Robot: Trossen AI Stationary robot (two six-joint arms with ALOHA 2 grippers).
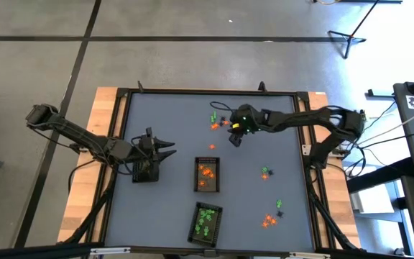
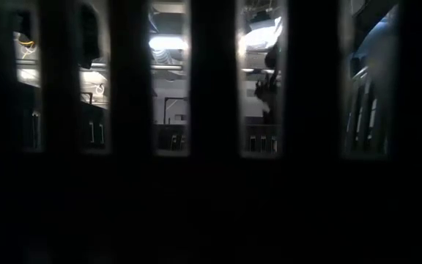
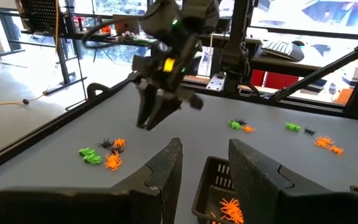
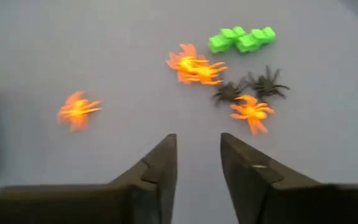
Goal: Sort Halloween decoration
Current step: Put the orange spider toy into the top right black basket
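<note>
- Your right gripper (image 1: 236,139) hangs over the far cluster of Halloween decoration (image 4: 229,68), jaws parted a little, holding nothing.
- Your left gripper (image 1: 169,151) waits beside the empty dark tray (image 1: 145,170), jaws partly open, empty.
- Orange pieces fill the middle tray (image 1: 207,175), green ones the near tray (image 1: 205,221).
- Loose pieces (image 1: 267,221) also lie scattered to the right of those trays.

Wide dark bars (image 2: 215,81) stand up and down across the front. Between them, 5 bright gaps show a room (image 2: 168,88) with a ceiling light (image 2: 168,42). The bottom half is black.
</note>
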